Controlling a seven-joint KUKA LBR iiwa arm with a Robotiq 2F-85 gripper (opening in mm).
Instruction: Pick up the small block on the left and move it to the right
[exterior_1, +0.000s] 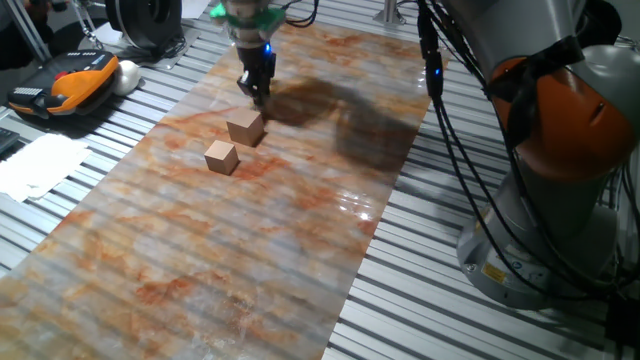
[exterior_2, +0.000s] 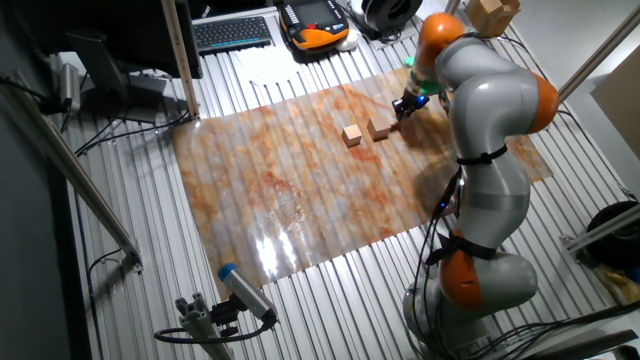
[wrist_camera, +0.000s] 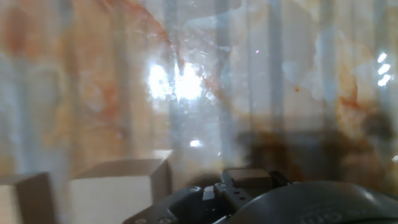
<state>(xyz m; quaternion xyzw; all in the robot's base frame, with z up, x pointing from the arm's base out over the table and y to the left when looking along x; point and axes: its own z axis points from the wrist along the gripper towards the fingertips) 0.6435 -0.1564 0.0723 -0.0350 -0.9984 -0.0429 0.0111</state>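
Note:
My gripper (exterior_1: 258, 92) stands low over the marbled mat, fingertips at or near its surface, just behind the nearer of two tan cubes. The larger tan cube (exterior_1: 245, 128) lies right in front of the fingers; it also shows in the other fixed view (exterior_2: 379, 128) and in the hand view (wrist_camera: 118, 182). A second tan cube (exterior_1: 221, 157) lies a little further on. The small block does not show clearly. A dim boxy shape (wrist_camera: 247, 177) at the fingers in the hand view may be it. The fingers look close together, but their state is unclear.
The marbled mat (exterior_1: 250, 250) covers a slatted metal table. An orange-and-black pendant (exterior_1: 70, 82) and white papers (exterior_1: 40, 165) lie off the mat on one side. The arm's base and cables (exterior_1: 560, 180) stand on the other side.

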